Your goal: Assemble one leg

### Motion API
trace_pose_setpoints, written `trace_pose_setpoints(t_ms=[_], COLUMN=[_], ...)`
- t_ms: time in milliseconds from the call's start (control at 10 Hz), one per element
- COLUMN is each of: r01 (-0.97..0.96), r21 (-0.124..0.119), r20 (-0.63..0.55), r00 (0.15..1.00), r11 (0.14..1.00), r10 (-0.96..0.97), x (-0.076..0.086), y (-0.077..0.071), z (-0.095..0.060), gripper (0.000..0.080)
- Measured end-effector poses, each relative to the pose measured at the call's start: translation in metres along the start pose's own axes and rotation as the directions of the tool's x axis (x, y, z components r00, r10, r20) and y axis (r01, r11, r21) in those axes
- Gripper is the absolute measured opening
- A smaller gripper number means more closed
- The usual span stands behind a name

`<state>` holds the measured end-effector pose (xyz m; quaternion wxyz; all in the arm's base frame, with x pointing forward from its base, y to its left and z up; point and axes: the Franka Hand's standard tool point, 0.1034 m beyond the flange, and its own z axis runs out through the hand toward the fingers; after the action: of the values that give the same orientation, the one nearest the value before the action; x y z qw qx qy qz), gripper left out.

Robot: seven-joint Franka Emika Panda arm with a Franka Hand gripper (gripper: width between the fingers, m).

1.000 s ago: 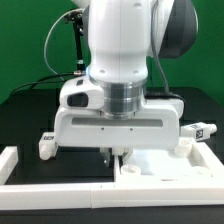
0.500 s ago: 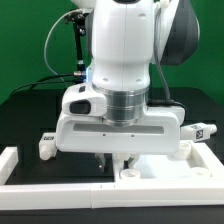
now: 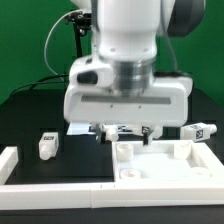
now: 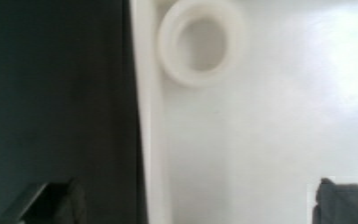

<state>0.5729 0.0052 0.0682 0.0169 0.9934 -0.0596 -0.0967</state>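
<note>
White leg (image 3: pixel 45 145) lies untouched at the exterior view's middle left; the gripper (image 3: pixel 127 133), fingers apart and empty, hovers over the tabletop (image 3: pixel 165 162); fetching a leg behind the tabletop looks next, calling for a backward reach

The leg (image 3: pixel 47 146) and tabletop (image 3: pixel 172 158) seem smooth matt plastic

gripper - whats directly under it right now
Below the open gripper is the white tabletop with an empty round socket, beside the black table. In the exterior view the arm covers whatever lies behind it.
</note>
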Motion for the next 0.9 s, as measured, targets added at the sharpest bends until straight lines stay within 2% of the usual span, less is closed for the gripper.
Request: trace_pose_setpoints(t_ms=[100, 500, 600, 700, 800, 900], r01=[-0.012, 0.002, -0.061, -0.162, -0.222, -0.249], r21=[-0.002, -0.001, 0.014, 0.047, 0.056, 0.059], r20=[-0.001, -0.002, -0.001, 0.002, 0.015, 0.016], r00=[1.000, 1.000, 0.998, 0.987, 0.975, 0.968], r11=[1.000, 1.000, 0.998, 0.986, 0.973, 0.967], r10=[0.012, -0.002, 0.061, 0.162, 0.222, 0.249], x=[0.002, 0.002, -0.001, -0.012, -0.026, -0.032], y=[-0.006, -0.005, -0.009, -0.018, -0.026, -0.035], z=[-0.004, -0.001, -0.001, -0.003, -0.006, -0.011], gripper=[0.0644, 0.0649, 0.0649, 0.0649, 0.0649, 0.0649])
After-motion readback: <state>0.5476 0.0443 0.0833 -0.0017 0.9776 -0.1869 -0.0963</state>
